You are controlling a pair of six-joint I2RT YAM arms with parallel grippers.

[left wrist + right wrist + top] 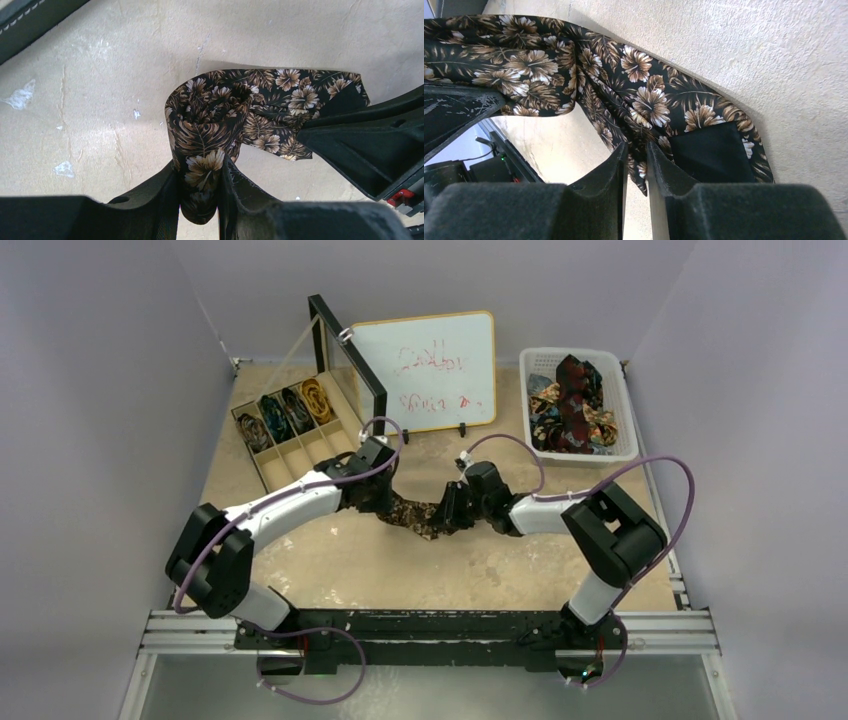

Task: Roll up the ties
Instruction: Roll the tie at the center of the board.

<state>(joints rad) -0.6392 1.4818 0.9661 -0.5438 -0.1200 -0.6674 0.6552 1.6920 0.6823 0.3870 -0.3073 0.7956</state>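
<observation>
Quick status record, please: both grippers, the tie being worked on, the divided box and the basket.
left gripper: shut on the coiled end of the floral tie
right gripper: slightly open at the tie's loose end
tie state: partly rolled, spanning between the two grippers mid-table
divided box: four rolled ties at its far end
basket: loose ties heaped inside

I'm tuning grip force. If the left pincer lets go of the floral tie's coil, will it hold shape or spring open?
Probably floppy: the tie folds and creases between the left pincer and right pincer. Its coil looks loose, so it would likely unwind. Thin cloth, so probably light.
</observation>
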